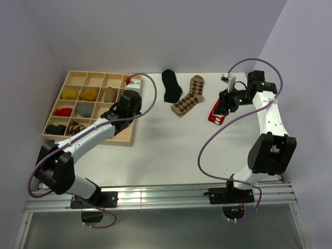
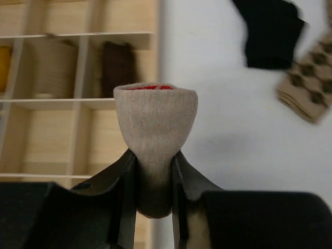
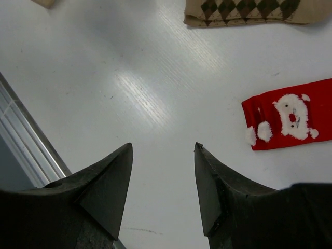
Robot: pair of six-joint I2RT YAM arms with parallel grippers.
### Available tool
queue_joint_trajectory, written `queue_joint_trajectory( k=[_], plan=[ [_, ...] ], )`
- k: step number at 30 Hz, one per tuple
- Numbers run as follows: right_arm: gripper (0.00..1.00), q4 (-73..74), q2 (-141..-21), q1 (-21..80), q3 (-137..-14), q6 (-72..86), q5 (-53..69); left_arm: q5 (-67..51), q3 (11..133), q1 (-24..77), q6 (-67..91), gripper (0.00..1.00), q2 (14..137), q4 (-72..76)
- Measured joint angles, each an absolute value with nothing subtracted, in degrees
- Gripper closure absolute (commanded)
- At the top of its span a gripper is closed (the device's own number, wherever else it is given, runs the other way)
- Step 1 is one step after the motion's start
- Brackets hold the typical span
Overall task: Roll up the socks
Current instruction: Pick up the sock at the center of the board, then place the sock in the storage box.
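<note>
Pinching a tan sock roll (image 2: 154,122) between the left fingers (image 2: 124,197), squeezing its narrow end and leaving the wider end flaring out beyond the tips. Showing a sliver of red at the open rim of that flared end. Holding the roll above the right edge of the pale wooden tray (image 1: 130,137), toward its far corner, half over wood and half over the white desk (image 1: 171,150); hanging well clear of the tray.

Hanging over the right side of the desk with the right fingers (image 3: 109,187) about half open, gripping nothing, pointing down at bare surface. Facing a red sock (image 3: 288,114) with a white figure, lying flat just beside those fingers and partly hidden beneath the arm in the overhead view.

Lying unrolled farther back on the desk: a brown argyle sock (image 1: 189,96) flat at a slant, and a black sock (image 1: 170,85) just to its left; touching each other or not, unclear.

Sitting rolled in the tray's compartments, each in its own cell: a yellow roll (image 1: 70,95), an orange roll (image 1: 89,94), a red roll (image 1: 63,111), a black roll (image 1: 54,128) and a patterned brown roll (image 1: 77,127). Appearing side by side in neighbouring cells in the left wrist view: a second tan roll (image 2: 54,67) and a dark brown roll (image 2: 118,67)
</note>
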State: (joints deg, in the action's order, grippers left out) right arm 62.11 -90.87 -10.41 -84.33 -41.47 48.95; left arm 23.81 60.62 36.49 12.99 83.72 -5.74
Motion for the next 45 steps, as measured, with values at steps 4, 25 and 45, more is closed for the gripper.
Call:
queue_joint_trajectory(
  k=[4, 25, 45],
  plan=[
    [0.42, 59.6, -88.2, -10.4, -83.5, -39.6, 48.2, 32.9, 63.6, 30.8, 12.7, 1.00, 84.3, -8.6],
    [0.41, 52.8, -84.5, -10.4, -74.9, -37.3, 45.5, 49.3, 71.2, 17.1, 15.9, 1.00, 108.3, -18.4],
    [0.41, 52.5, -84.4, -10.4, -73.2, -38.3, 44.2, 26.5, 78.9, 8.6, 21.7, 1.00, 114.9, -23.4]
  ],
)
